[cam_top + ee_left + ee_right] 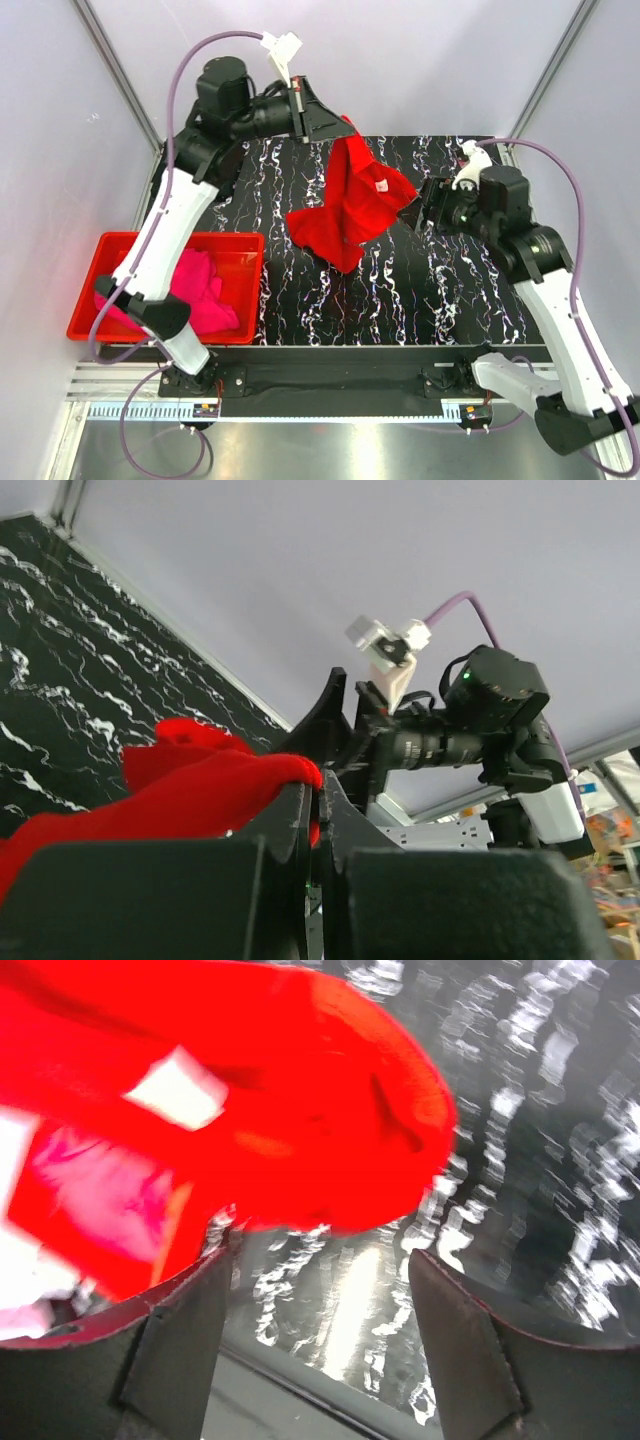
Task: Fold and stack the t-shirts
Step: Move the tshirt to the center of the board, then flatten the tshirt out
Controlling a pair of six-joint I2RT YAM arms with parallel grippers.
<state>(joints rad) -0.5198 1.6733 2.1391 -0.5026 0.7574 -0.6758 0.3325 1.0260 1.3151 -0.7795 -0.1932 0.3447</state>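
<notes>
A bright red t-shirt hangs above the black marbled table, pinched at its top by my left gripper, which is raised at the back. In the left wrist view the left gripper is shut on a fold of the red t-shirt. My right gripper is at the shirt's right edge, open. In the right wrist view the red t-shirt with its white label hangs just above the right gripper, with nothing between the fingers. A magenta pink t-shirt lies crumpled in the bin.
A rigid red plastic bin stands on the table's front left part, under the left arm. White walls enclose the back and both sides. A dark strip with the arm bases runs along the near edge.
</notes>
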